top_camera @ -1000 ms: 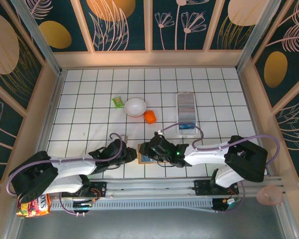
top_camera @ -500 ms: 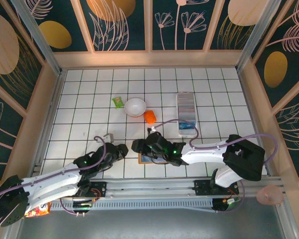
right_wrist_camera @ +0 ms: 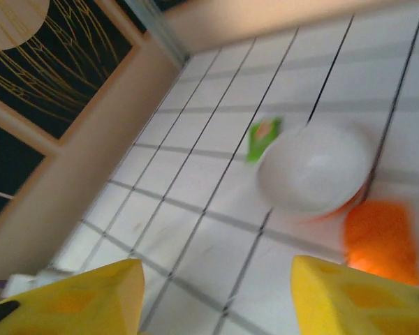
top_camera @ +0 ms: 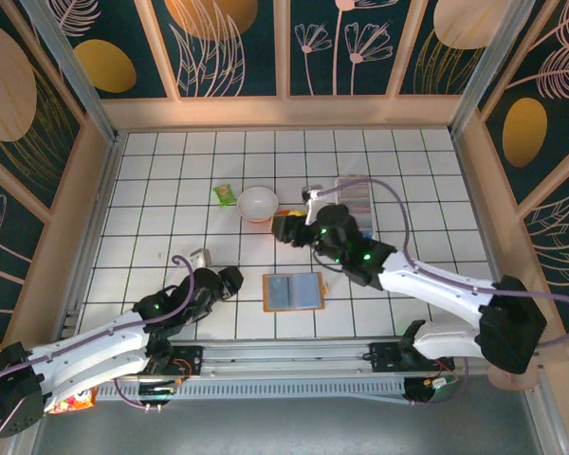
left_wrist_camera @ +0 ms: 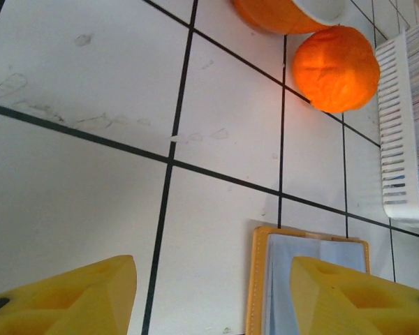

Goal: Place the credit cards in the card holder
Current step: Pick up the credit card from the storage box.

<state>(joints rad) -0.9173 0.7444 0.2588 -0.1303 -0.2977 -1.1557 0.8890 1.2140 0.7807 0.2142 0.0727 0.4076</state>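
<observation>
Plainly both pincers gape empty, left gripper (left_wrist_camera: 213, 293) and right gripper (right_wrist_camera: 216, 293); the long white slotted plastic basket hugs the left wrist view's right edge, above the open tan leather wallet (left_wrist_camera: 314, 248).

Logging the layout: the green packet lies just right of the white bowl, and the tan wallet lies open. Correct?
No. The top external view shows the green packet just left of the white bowl; the tan wallet lies open.

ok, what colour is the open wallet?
The wallet is tan-orange at the edge, blue-grey inside; best in top external view.
</observation>
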